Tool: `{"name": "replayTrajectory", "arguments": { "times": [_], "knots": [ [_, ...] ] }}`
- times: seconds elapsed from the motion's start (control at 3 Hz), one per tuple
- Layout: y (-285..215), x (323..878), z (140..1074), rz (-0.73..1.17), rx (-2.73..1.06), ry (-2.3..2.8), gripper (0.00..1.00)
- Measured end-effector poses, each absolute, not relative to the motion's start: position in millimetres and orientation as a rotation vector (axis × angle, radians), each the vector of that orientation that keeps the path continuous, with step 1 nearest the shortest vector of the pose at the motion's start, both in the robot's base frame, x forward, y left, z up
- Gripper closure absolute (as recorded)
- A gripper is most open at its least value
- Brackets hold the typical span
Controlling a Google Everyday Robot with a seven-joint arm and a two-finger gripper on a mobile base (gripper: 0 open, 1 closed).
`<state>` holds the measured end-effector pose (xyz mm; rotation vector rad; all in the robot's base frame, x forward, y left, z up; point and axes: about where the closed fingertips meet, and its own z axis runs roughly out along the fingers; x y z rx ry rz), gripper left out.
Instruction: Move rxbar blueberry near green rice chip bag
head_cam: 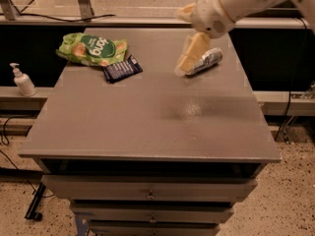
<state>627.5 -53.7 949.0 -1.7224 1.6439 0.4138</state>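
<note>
From my remote station: the grey cabinet top [147,127] fills most of the view, with a stack of shallow drawers [147,194] below its front edge and speckled floor to either side. The robot's pale arm [231,4] enters from the upper right corner and slants down toward the back right part of the top.

The green rice chip bag [91,48] lies crinkled at the back left corner, its dark oval logo with white lettering facing up. The gripper [183,67], tan and blurred, points down and to the left over the back right area. It is well apart from the bag and nothing can be seen in its hold. It is spread fully open.

The rxbar blueberry [122,69] lies flat on the top, just in front of the bag's right end. Its far edge sits right against the bag, and its long side angles up to the right. A silver can [205,60] lies on its side at the back right, its left end partly hidden behind the gripper. A small white pump bottle [22,81] stands upright on the low ledge left of the cabinet.
</note>
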Motion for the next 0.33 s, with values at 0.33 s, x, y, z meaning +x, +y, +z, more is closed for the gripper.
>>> {"name": "replayTrajectory", "arguments": {
  "times": [0.33],
  "knots": [
    [-103.2, 616.5, 952.8, 0.408, -1.628, 1.698, 0.0]
  ]
}}
